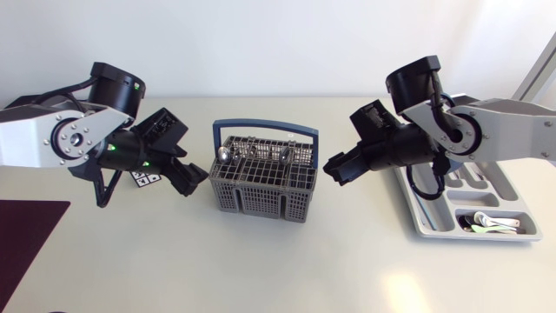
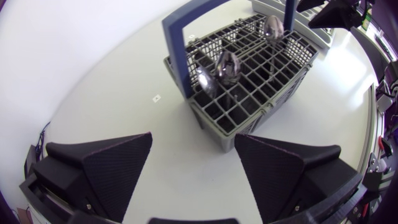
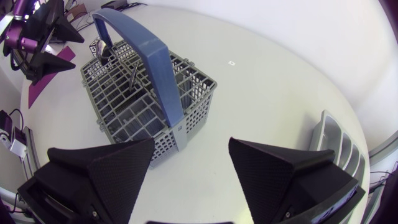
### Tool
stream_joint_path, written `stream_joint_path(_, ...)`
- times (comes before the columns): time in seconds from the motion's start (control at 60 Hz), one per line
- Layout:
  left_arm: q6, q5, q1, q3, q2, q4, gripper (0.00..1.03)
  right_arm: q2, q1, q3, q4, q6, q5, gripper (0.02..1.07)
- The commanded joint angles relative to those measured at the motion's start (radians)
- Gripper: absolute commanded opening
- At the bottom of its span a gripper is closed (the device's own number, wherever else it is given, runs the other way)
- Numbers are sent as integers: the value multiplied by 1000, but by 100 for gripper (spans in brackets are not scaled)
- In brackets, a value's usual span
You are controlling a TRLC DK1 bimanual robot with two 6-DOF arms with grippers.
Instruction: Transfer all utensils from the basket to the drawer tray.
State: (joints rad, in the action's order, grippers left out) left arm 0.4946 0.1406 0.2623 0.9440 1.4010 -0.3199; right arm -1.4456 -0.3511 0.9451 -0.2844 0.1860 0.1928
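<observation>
While spoons (image 2: 227,65) are standing in the basket (image 1: 261,196), few utensils (image 1: 493,223) are lying in the drawer tray (image 1: 426,213); left gripper (image 2: 193,142) and right gripper (image 3: 191,144) are gaping empty.

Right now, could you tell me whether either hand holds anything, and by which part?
Nothing is held: the left hand and right hand are both open and empty, flanking the basket.

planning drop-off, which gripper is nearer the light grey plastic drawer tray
Right. The right gripper is between the tray and the grey mesh basket; the left gripper is beyond the basket.
</observation>
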Motion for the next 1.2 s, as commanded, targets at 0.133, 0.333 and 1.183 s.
stream_joint_path(0.133, 10, -1, -49, 12, 96, 21, 92, -1, -20, -5, -16, -25, -23, 88)
stream_joint_path(0.333, 4, -1, -21, 30, 159, 45, 92, 13, -45, -2, -19, -34, -26, 88)
stream_joint_path(1.183, -18, 1, 94, -14, 135, 48, 92, -110, -135, 90, 97, -184, 135, 62)
